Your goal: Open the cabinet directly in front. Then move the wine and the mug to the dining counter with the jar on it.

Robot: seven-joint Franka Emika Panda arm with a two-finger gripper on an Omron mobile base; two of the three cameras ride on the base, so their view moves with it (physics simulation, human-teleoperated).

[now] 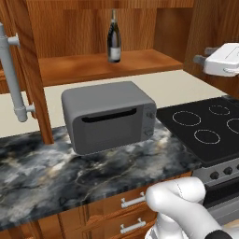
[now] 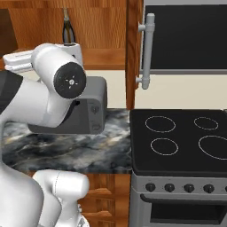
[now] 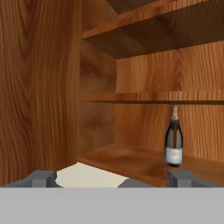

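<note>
- Fingertips [image 3: 43, 178] of the gripper [image 3: 113, 178] rise at the bottom of the hand view, spread wide with nothing between them.
- Beyond them stands the wine [image 3: 173, 138], upright on the lowest shelf of the cabinet [image 3: 144, 164], off toward the right finger and not yet between the two.
- From the left base view the bottle stands alone on that shelf above the grey microwave [image 1: 109, 116]; both doors hang open, one bar handle [image 1: 11, 74] at the left edge.
- Judging from this, the opening step looks done; the wine is untouched. The mug, jar and dining counter are unseen here, so both carries remain.
</note>
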